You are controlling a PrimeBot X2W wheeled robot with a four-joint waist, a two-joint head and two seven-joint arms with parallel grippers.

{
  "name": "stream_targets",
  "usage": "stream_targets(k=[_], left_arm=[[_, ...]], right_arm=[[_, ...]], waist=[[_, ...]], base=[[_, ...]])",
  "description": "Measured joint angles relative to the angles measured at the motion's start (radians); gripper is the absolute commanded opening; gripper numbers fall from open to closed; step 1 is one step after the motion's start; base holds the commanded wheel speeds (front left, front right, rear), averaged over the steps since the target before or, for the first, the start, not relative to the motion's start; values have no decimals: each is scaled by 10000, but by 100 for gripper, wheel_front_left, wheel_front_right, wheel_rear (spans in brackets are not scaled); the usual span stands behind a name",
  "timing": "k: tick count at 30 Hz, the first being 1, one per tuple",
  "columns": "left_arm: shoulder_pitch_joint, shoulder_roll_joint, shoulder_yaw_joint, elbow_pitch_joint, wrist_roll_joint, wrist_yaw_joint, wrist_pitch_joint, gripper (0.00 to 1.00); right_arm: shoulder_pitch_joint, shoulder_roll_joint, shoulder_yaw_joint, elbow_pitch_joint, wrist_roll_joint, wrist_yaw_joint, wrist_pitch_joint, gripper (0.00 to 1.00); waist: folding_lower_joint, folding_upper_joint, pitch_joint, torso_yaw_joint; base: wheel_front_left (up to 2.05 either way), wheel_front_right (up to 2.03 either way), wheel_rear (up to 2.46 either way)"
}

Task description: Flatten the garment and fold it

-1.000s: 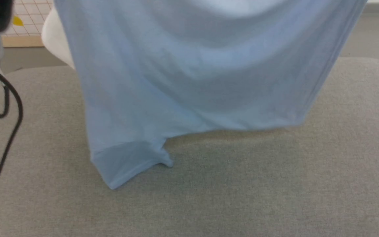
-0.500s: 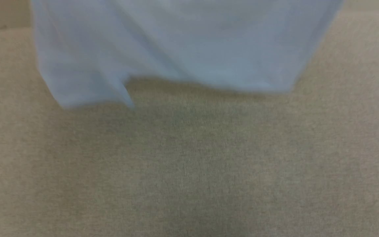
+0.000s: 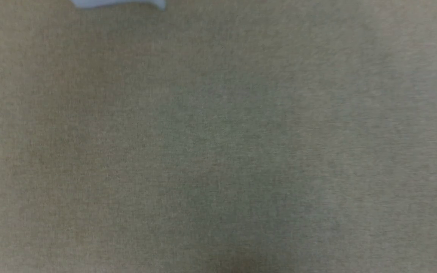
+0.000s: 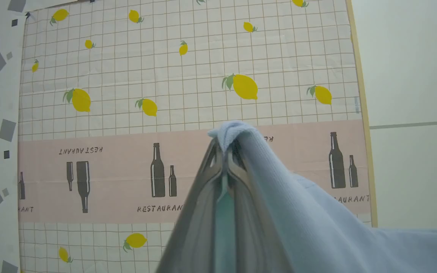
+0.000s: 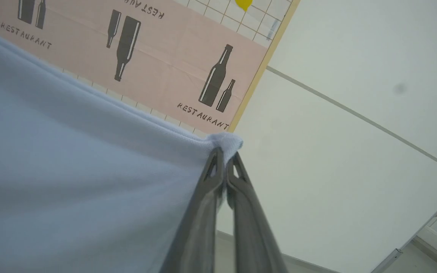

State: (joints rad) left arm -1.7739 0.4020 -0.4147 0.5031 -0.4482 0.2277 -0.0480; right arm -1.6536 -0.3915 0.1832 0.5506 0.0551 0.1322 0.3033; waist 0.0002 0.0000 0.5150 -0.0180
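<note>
A lemon-print hanging point(image 4: 188, 76) beside a pale wall point(image 4: 412, 57), with seemingly a beige fabric surface point(image 3: 218, 151) below.

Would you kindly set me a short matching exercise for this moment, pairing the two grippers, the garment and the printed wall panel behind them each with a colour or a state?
Column one:
1. left gripper
2. right gripper
3. garment
4. wall panel

Column two:
A. white grid with lemons and a pink band of bottles
B. shut on a bunched bit of cloth that spreads to its own view's left
C. light blue, pinched at two points
D. shut on a bunched bit of cloth that drapes to its own view's right

Pairs: 1-D, 2-B, 3-C, 4-A
</note>
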Motion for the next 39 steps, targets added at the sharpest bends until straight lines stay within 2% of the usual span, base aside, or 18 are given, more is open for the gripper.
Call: stream_targets(k=[6,12,16,20,26,30,35,37,38,39], left_arm=[[288,-40,-98,462,-61,-554,-1112,0],[1759,-19,-48,470,-372,-857,-1662,0],[3101,144,-29,-259,-669,-1133,-1839,0],[5010,431,-54,-1668,-947,-1198,-1877,0],[7990,1204,-132,-4560,-1308,-612,-1302,0],[10108,1636,-407,-6138,-1333,98,-849,0],[12412,1969,-796,-7162,-1306,880,-556,0],[13301,2134,-1024,-7357,-1283,1089,-454,0],[14111,2199,-1168,-7423,-1323,1317,-428,0],[14330,2226,-1214,-7425,-1329,1365,-405,0]], right_arm=[[-50,-372,224,993,-104,0,-1007,0],[754,-510,732,1361,510,0,-1772,0],[1610,-802,1034,888,1384,0,-2144,0],[3135,-1317,1160,-257,2395,0,-2153,0],[6118,-2048,391,-2823,3375,0,-1597,0],[8663,-2134,-431,-4604,3519,2,-1009,0],[11255,-1513,-1354,-6140,3377,0,-639,0],[12315,-1101,-1622,-6635,3273,0,-510,0],[13299,-690,-1896,-6993,3193,0,-441,0],[13560,-570,-1977,-7072,3185,0,-430,0]], waist=[[0,0,725,287],[0,0,1111,570],[0,0,1049,703],[-1,0,727,774],[-2,0,127,804],[-2,0,-286,829],[-3,0,-773,822],[-2,0,-986,807],[-3,0,-1197,795],[-3,0,-1259,791]], base=[[0,0,0],[0,0,0],[0,0,0],[0,0,0],[0,0,0],[0,0,0],[0,0,0],[0,0,0],[0,0,0],[0,0,0]])
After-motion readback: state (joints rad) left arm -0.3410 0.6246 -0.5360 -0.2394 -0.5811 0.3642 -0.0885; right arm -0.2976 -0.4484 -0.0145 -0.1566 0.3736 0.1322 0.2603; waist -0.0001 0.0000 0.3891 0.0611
